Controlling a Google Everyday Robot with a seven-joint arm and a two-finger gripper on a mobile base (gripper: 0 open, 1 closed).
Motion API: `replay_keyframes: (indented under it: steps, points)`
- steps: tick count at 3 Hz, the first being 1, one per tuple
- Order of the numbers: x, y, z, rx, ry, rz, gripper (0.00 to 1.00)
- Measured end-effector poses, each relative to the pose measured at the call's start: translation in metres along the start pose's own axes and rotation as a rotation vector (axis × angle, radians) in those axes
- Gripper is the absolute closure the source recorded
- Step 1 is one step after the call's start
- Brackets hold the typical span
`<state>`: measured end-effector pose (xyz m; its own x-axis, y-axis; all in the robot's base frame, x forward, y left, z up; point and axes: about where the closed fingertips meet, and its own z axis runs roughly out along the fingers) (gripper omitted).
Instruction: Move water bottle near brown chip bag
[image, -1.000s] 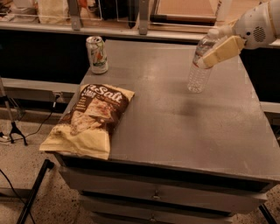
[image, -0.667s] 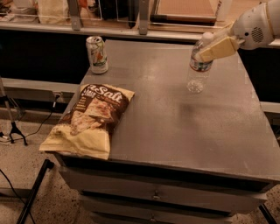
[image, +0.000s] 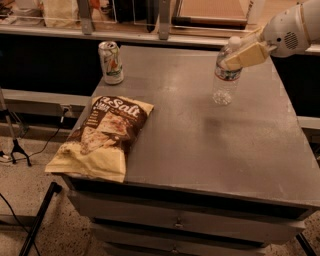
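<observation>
water bottle (image: 225, 80) at the far right of the table (image: 210, 165), clamped at its shoulder between the jaws of the gripper (image: 232, 59). well apart from brown chip bag (image: 102, 135) at near left edge. grasp judged done; carry across and release left to do.

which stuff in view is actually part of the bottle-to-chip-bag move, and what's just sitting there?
In the job: water bottle, back right, held near its top by the gripper; brown chip bag, front left.
Lying about: soda can, back left corner.
</observation>
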<state>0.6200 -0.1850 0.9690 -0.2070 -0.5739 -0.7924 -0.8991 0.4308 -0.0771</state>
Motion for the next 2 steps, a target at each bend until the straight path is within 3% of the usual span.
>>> replay_keyframes:
  steps: [1,2]
  points:
    - [-0.004,0.001,0.004,-0.026,-0.002,-0.018,1.0]
    - [-0.016,0.001,0.005,-0.086,-0.055,-0.004,1.0]
